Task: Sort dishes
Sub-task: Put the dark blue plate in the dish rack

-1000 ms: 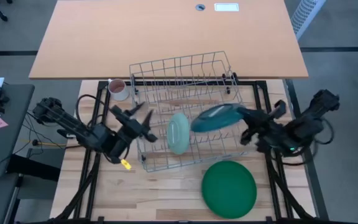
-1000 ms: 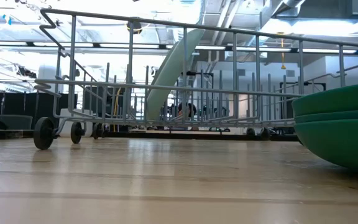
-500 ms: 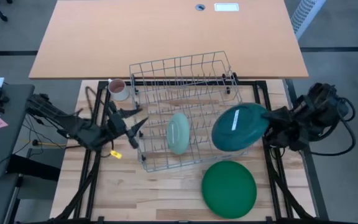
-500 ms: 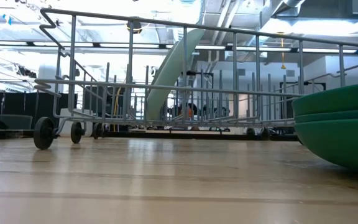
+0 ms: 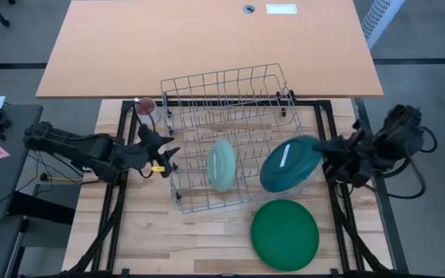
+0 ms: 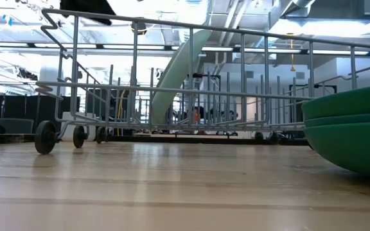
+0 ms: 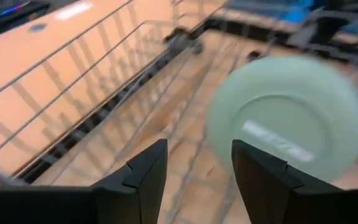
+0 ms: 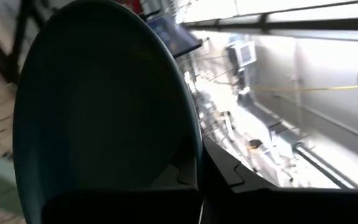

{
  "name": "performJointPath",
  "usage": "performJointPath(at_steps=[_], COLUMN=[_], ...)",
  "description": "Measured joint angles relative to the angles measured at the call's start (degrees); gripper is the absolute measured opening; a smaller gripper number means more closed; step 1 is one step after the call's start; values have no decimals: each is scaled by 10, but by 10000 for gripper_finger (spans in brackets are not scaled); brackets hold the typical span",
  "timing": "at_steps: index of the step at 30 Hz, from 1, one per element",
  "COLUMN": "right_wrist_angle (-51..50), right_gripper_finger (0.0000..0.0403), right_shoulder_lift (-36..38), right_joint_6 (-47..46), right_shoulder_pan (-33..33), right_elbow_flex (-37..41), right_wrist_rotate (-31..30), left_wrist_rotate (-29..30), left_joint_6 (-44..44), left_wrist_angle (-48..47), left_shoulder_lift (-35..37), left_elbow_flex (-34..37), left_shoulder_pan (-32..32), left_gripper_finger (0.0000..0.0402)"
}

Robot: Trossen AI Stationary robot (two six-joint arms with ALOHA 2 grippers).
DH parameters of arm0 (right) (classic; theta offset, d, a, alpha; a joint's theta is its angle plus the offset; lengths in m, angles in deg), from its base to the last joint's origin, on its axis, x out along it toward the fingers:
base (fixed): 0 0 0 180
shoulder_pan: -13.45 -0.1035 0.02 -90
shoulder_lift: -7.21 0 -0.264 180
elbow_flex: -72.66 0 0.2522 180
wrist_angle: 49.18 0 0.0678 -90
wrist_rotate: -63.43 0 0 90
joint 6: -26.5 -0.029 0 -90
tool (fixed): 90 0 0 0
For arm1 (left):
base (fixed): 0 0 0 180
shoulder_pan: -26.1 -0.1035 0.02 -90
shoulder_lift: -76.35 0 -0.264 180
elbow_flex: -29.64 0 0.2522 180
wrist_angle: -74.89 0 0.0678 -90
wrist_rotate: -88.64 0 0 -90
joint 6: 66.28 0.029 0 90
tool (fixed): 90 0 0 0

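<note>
A wire dish rack (image 5: 226, 100) stands mid-table. A pale mint plate (image 5: 221, 165) stands on edge between its wires, and shows again in the low view (image 6: 178, 70) and the left wrist view (image 7: 288, 127). My right gripper (image 5: 324, 154) is shut on a dark teal plate (image 5: 288, 164) held over the rack's right end. A stack of dark green plates (image 5: 284, 233) lies flat on the table near the front edge, and shows in the low view (image 6: 352, 128). My left gripper (image 5: 163, 151) is open with nothing in it, just left of the rack and pointing at it. My right gripper pinches the teal plate's rim (image 8: 188, 165) on the side toward the table's right edge (image 5: 317, 151), one finger on each face. The fingers come about level from the right. The plate is tilted and lifted; whether it touches the rack I cannot tell.
A small pinkish mug (image 5: 146, 104) stands at the rack's far left corner, just beyond my left arm. An orange desk (image 5: 207, 46) lies past the table's far edge. Bare wood (image 5: 191, 239) lies left of the green stack.
My right gripper has drawn back toward the table's right edge with the teal plate. The plate has swung from nearly edge-on to showing its broad face. My left gripper has come down lower beside the rack's left end and rolled, staying open.
</note>
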Motion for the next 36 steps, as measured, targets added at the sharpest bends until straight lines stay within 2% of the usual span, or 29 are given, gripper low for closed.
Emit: performJointPath(at_steps=[6, 12, 18, 20, 29, 36], right_wrist_angle=[-110, -237, -310, -303, -293, -294], right_gripper_finger=[5, 5, 5, 5, 4, 4], right_shoulder_lift=[-7, -5, 14, 21, 34, -12], right_joint_6=[-57, -124, -171, -168, -140, -111], right_shoulder_pan=[41, 78, 120, 134, 224, 310], right_elbow_flex=[0, 0, 0, 0, -73, -166], right_wrist_rotate=[-1, 5, 68, 115, 428, 587], left_wrist_rotate=[-17, -36, -47, -59, -76, -76], left_joint_6=[-58, -48, -5, 7, 44, 89], left_wrist_angle=[-81, -90, -91, -86, -31, 31], left_shoulder_lift=[-30, -70, -112, -119, -98, -88], left_elbow_flex=[0, 0, 0, 0, -5, -5], left_shoulder_pan=[-68, -111, -146, -155, -162, -162], left_gripper_finger=[173, 173, 173, 172, 172, 172])
